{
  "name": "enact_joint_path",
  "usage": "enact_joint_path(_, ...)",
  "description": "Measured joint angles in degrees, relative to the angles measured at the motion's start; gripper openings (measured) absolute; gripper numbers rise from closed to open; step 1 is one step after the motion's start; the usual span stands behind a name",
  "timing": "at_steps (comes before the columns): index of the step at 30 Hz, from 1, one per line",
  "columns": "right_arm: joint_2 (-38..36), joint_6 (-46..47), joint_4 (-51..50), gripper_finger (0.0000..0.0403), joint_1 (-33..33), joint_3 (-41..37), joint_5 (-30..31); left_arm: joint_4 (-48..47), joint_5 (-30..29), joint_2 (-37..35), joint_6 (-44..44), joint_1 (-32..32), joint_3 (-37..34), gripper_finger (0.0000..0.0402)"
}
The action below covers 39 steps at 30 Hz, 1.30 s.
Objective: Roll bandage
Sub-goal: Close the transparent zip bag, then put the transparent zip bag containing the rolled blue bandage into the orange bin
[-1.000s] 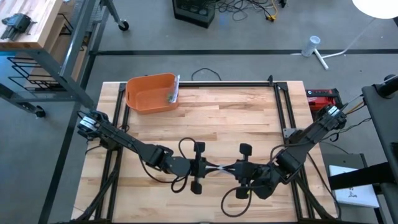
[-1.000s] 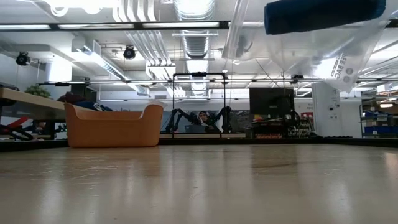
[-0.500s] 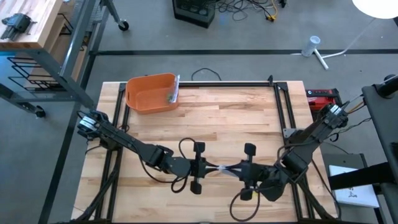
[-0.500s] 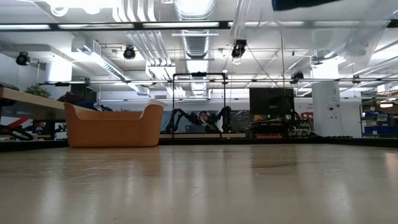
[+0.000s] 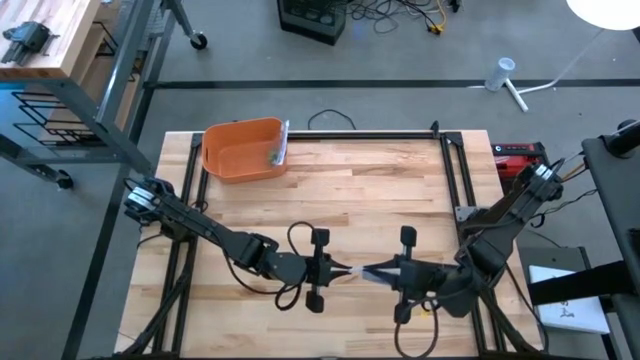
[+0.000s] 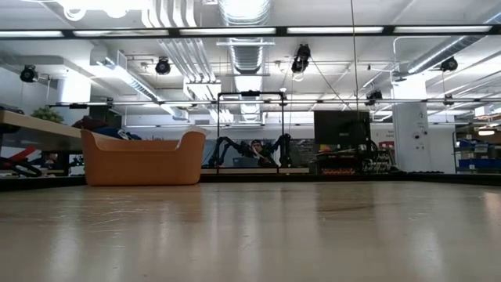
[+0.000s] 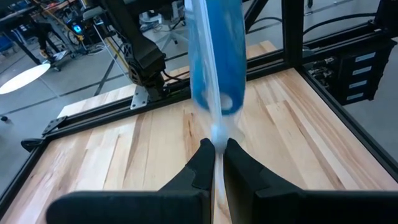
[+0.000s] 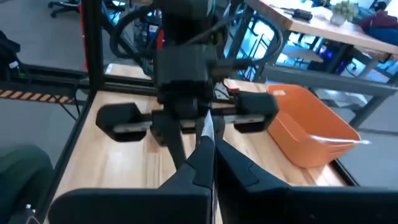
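Your left gripper (image 5: 332, 270) and right gripper (image 5: 388, 276) each have jaws clamped on the clear bandage bag (image 7: 214, 68), stretched between them above the table (image 5: 350, 190).

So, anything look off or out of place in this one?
Nothing damaged or spilled. The bandage sits in a clear bag, stretched in mid-air between the left gripper and right gripper, both pinching its plastic. The orange bin stands upright at the table's far edge.

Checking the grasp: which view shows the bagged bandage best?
Left wrist view: the blue bandage in its clear bag fills the frame above the left gripper. High view shows only a pale strip; right wrist view only the bag's edge; low view nothing.
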Motion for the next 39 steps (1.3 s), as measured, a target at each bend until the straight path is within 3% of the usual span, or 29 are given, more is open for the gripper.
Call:
enact_joint_path(17, -0.1, -5.8, 0.6, 0.0000, 0.0, 4.9, 0.8, -1.6, 0.2, 0.1, 0.0, 0.0, -0.2, 0.0002)
enact_joint_path(25, 0.7, -5.0, 0.0, 0.0000, -0.1, 4.5, 0.5, -6.2, 0.1, -1.9, -0.7, 0.0, -0.2, 0.0001)
enact_joint_path(32, 0.7, -5.2, -0.2, 0.0000, -0.1, 4.4, 0.5, -16.6, 0.1, -4.9, -4.5, -0.4, -0.1, 0.0001)
enact_joint_path(39, 0.7, -5.6, -0.4, 0.0000, -0.1, 4.4, 0.4, -16.8, 0.0, -6.1, -5.8, -0.5, 0.0, 0.0012)
